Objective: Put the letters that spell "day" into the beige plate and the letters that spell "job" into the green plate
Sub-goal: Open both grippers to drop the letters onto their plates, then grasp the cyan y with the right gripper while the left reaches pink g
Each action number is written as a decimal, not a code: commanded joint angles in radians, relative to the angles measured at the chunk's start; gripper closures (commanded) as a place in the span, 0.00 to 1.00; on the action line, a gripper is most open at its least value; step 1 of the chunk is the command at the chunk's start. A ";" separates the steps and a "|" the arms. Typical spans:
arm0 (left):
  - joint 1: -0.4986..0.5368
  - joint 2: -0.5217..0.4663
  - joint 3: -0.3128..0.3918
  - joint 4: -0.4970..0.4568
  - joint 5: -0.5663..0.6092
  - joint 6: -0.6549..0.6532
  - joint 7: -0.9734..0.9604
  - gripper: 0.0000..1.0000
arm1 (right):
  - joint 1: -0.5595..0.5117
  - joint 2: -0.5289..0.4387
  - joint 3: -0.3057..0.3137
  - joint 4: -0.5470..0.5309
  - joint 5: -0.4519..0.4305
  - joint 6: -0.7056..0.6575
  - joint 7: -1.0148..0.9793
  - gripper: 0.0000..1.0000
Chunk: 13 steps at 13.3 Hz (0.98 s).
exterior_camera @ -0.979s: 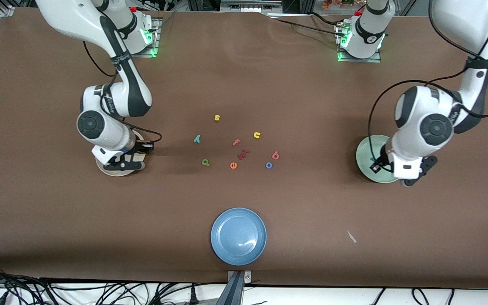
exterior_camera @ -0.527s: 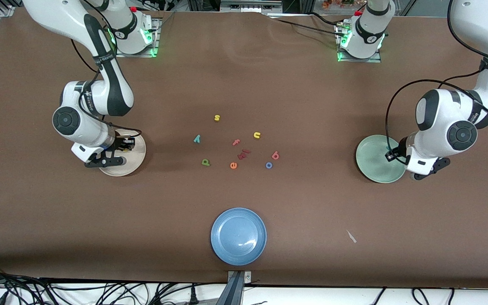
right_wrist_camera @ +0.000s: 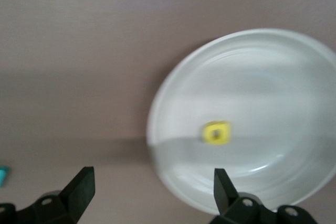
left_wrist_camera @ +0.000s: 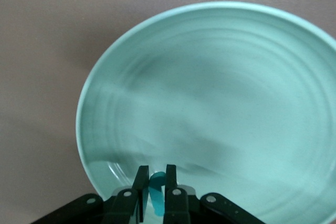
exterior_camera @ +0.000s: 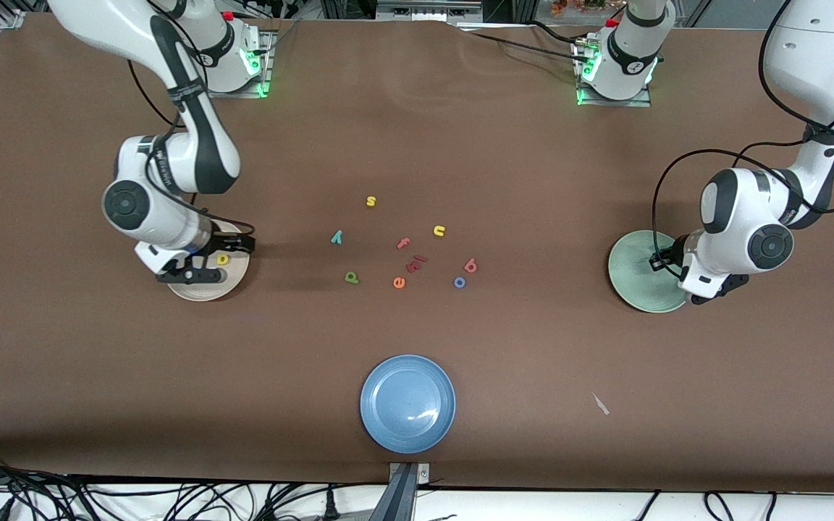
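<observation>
My right gripper hangs open and empty over the rim of the beige plate. The yellow d lies in that plate, also as the yellow d in the right wrist view. My left gripper is shut on the teal j just above the green plate, over the rim toward the left arm's end. On the bare table in the middle lie the teal y, green a, red-pink b and blue o.
Other letters lie among them: a yellow s, yellow u, pink f, orange e and small red pieces. A blue plate sits near the front edge. A white scrap lies toward the left arm's end.
My right gripper has opened and the yellow d now lies in the beige plate. My left hand swung outward, then came back a little over the green plate's rim, still holding the j.
</observation>
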 commanded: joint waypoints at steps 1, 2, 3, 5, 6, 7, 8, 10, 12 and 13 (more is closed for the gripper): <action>0.010 -0.018 -0.012 0.015 -0.024 -0.011 0.028 0.00 | 0.003 -0.013 0.095 -0.006 0.017 0.047 0.212 0.00; 0.008 -0.033 -0.020 0.032 -0.030 -0.024 0.019 0.00 | 0.005 -0.009 0.123 -0.006 0.017 0.069 0.284 0.00; 0.008 -0.055 -0.050 0.052 -0.055 -0.065 0.004 0.00 | 0.014 -0.003 0.143 -0.006 0.017 0.090 0.347 0.00; 0.000 -0.084 -0.096 0.144 -0.127 -0.195 -0.079 0.00 | 0.058 0.020 0.146 -0.006 0.017 0.139 0.467 0.00; 0.000 -0.092 -0.141 0.179 -0.148 -0.237 -0.155 0.00 | 0.084 0.036 0.145 -0.006 0.017 0.159 0.500 0.00; 0.000 -0.096 -0.184 0.198 -0.155 -0.237 -0.271 0.00 | 0.112 0.050 0.145 -0.006 0.017 0.167 0.511 0.00; -0.001 -0.095 -0.231 0.219 -0.153 -0.237 -0.361 0.00 | 0.129 0.063 0.145 -0.004 0.015 0.173 0.512 0.00; -0.004 -0.095 -0.317 0.226 -0.144 -0.219 -0.467 0.00 | 0.141 0.094 0.145 -0.004 0.009 0.196 0.509 0.00; -0.041 -0.081 -0.373 0.213 -0.139 -0.133 -0.586 0.01 | 0.169 0.123 0.145 0.008 0.001 0.198 0.508 0.00; -0.094 -0.063 -0.368 0.212 -0.139 -0.081 -0.651 0.01 | 0.177 0.129 0.145 0.011 0.000 0.198 0.508 0.01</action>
